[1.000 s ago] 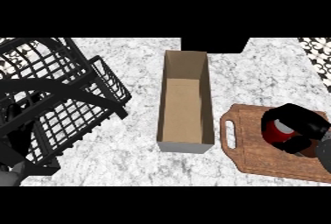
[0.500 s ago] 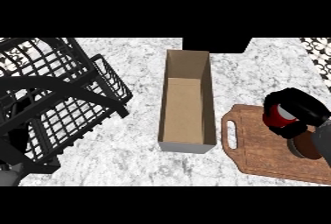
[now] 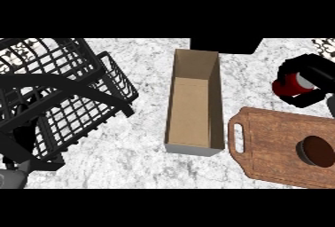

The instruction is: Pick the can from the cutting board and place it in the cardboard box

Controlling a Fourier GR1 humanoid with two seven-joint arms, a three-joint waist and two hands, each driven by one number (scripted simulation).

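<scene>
The right robot hand [image 3: 313, 66] grasps the can [image 3: 289, 86], clear of the cutting board [image 3: 274, 137]; carrying it into the cardboard box [image 3: 189, 119] is left.

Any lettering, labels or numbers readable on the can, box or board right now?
None can be read.
The can, held in the right hand, shows only red and white, with no legible label.
The cardboard box and cutting board carry no print.
</scene>
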